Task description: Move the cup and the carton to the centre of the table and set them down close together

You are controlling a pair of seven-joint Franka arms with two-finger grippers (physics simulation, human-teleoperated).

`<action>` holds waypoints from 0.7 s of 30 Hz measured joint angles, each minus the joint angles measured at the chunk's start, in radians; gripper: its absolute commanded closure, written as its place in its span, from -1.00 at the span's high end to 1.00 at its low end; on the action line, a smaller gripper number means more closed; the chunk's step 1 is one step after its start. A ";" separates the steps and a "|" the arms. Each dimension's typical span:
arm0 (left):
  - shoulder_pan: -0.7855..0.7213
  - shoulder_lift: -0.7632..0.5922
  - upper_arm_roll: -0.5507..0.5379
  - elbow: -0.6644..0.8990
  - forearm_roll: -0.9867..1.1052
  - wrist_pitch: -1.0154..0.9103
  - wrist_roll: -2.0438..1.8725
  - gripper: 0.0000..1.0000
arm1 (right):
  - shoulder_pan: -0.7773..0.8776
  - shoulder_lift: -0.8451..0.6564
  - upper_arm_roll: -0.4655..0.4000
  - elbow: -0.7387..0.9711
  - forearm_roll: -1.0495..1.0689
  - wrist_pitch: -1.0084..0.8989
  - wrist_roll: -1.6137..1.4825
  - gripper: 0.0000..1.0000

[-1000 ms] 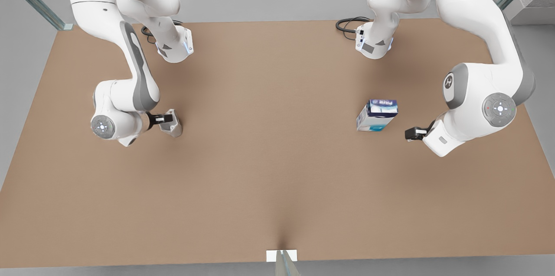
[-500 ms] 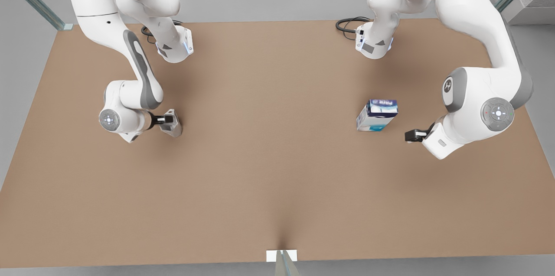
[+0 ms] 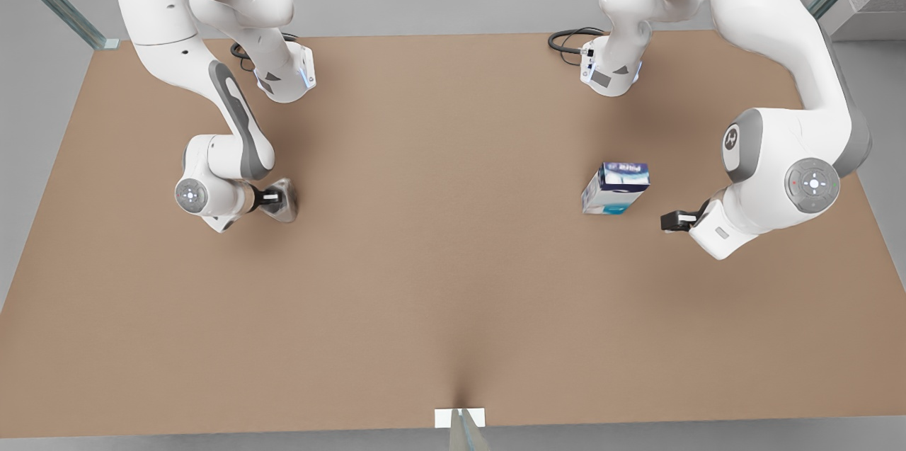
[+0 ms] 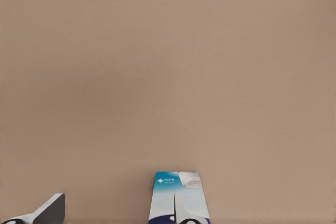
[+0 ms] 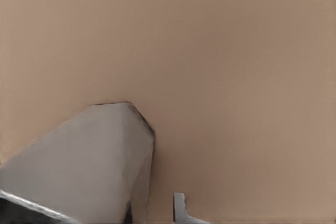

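At the front view's left, mid-height, the right claw (image 3: 273, 197) sits against the cup (image 3: 286, 202) on the worktop (image 3: 439, 274) — whether it has clamped, I cannot tell. A shallow or off-centre hold on those tapering facets could let the cup slip or tip when lifted. At the right, the carton (image 3: 616, 187) stands upright; the left claw (image 3: 670, 219) waits near it, spread wide and empty — coming in low and fast, it could shove the carton over instead of straddling it

Bare matte brown tabletop (image 3: 439, 238) lies open between the grippers; only the white-and-blue rectangular carton (image 3: 616, 187) stands beside the left gripper (image 3: 669, 220).
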 measured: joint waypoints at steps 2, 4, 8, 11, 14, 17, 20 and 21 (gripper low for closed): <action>0.000 -0.001 -0.001 0.000 0.000 0.000 -0.002 1.00 | -0.002 -0.005 0.000 0.000 0.000 -0.005 -0.001 -0.57; -0.002 -0.002 -0.002 0.000 -0.001 -0.001 -0.002 1.00 | -0.009 -0.011 0.000 0.009 0.000 -0.026 -0.007 -0.57; -0.002 -0.003 -0.003 0.002 -0.001 -0.002 -0.004 1.00 | -0.009 -0.008 0.000 0.017 0.001 -0.028 -0.008 -0.57; -0.002 -0.005 -0.003 0.002 -0.001 -0.002 -0.005 1.00 | -0.009 -0.009 0.000 0.018 0.005 -0.030 -0.011 -0.57; -0.001 -0.006 -0.003 0.002 -0.001 -0.002 -0.005 1.00 | -0.009 -0.012 0.002 0.026 0.010 -0.030 -0.013 -0.57; -0.002 -0.011 -0.003 0.003 -0.001 -0.002 -0.003 1.00 | -0.004 -0.025 0.006 0.069 0.011 -0.089 -0.013 -0.57; -0.002 -0.014 -0.003 0.005 -0.002 -0.002 -0.003 1.00 | 0.039 -0.022 0.014 0.132 0.019 -0.106 -0.003 -0.57; -0.002 -0.014 -0.003 0.005 -0.002 -0.002 -0.003 1.00 | 0.049 -0.014 0.021 0.145 0.042 -0.106 -0.001 -0.57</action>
